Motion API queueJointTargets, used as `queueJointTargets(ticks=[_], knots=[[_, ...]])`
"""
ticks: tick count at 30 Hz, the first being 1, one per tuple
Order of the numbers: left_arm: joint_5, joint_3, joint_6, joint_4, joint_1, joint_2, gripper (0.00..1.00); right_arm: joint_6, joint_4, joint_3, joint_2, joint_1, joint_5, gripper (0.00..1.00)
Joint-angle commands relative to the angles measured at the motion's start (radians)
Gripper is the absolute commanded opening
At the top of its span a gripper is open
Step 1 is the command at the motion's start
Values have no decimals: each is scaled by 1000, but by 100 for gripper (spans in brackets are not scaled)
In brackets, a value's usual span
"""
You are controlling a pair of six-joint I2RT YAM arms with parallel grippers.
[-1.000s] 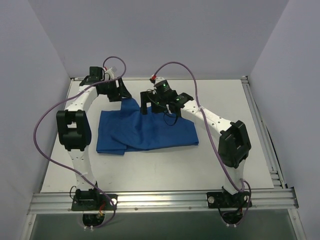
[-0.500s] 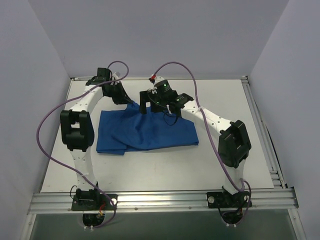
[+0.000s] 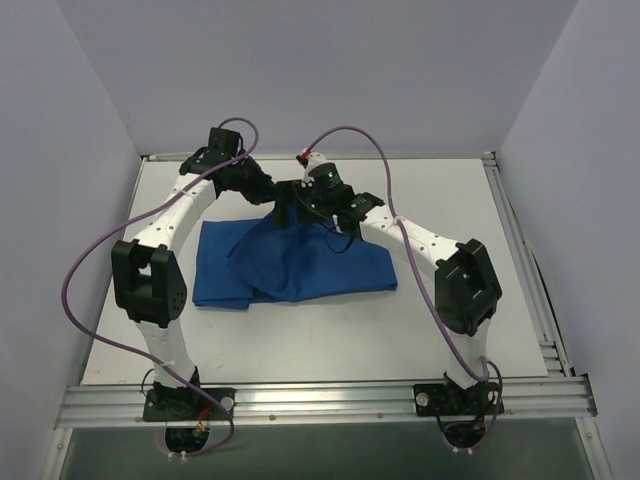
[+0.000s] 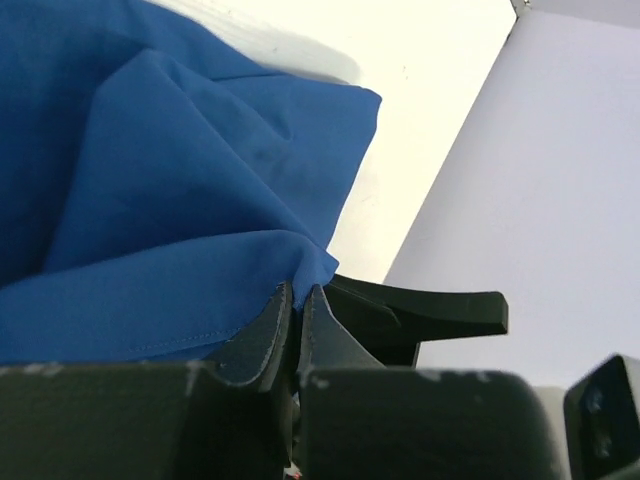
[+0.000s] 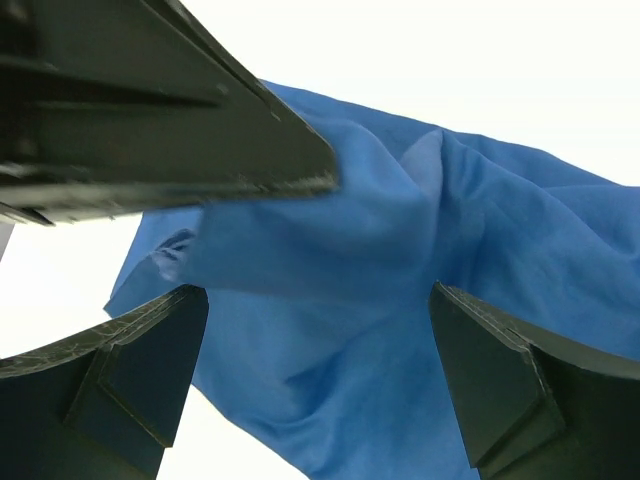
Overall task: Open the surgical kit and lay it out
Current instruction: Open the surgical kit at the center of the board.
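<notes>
Cloth wrap (image 3: pixel 300 265) lies mid-frame on the table (image 3: pixel 450 330); our left gripper (image 4: pixel 297 300) clamps its upper edge to peel it open, our right gripper (image 5: pixel 320 350) hovering beside, fingers wide apart.

No text, label, brand, number or sign can be read anywhere here.

A white table (image 3: pixel 300 340) sits inside a 3-sided enclosure: a back wall (image 3: pixel 320 70), a left wall (image 3: pixel 50 200) and a right wall (image 3: pixel 590 150), all plain, matte and pale lavender-grey. A silver aluminium rail (image 3: pixel 330 400) runs along the table's near edge, and a slimmer side rail (image 3: pixel 535 290) lines its right edge. Below the near rail lies a dark grey-green strip (image 3: pixel 330 455). The light is soft and even, with only faint shadows on the tabletop.
</notes>
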Motion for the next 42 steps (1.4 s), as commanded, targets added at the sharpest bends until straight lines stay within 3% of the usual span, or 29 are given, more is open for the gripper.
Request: queueJointTargets(ticks=[1,10,17,19,23,24,25,26,28,30,32,34,37,42], knots=[[39,-36,-130,37,3,-12,2,0,62,46,10,15,19,100],[77,-61,-216,64,-5,-15,2,20,83,83,58,50,104,100],[129,-99,-253,109,-11,-22,2,-5,20,115,94,72,274,95],[136,-101,-257,121,-13,-22,2,-5,17,111,98,72,300,87],[155,-115,-251,150,-17,-27,2,0,23,108,93,72,323,60],[165,-124,-250,155,-17,-28,2,1,28,103,89,70,332,46],[169,-133,-248,176,-17,-32,2,7,34,91,75,66,345,39],[180,-157,-246,193,-14,-33,2,10,39,85,70,61,349,23],[227,-176,-228,260,-11,-33,2,18,25,89,70,40,339,4],[275,-165,-170,281,16,-21,29,6,-19,105,70,32,340,0],[193,-94,52,128,49,-6,67,-9,-81,114,58,18,346,0],[87,10,248,-49,107,-2,70,-13,-125,100,20,3,349,0],[-30,20,383,-111,167,-53,72,-14,-148,50,-57,-34,377,0],[-338,-3,445,-231,190,-104,74,-20,-268,36,-158,-185,385,0]])
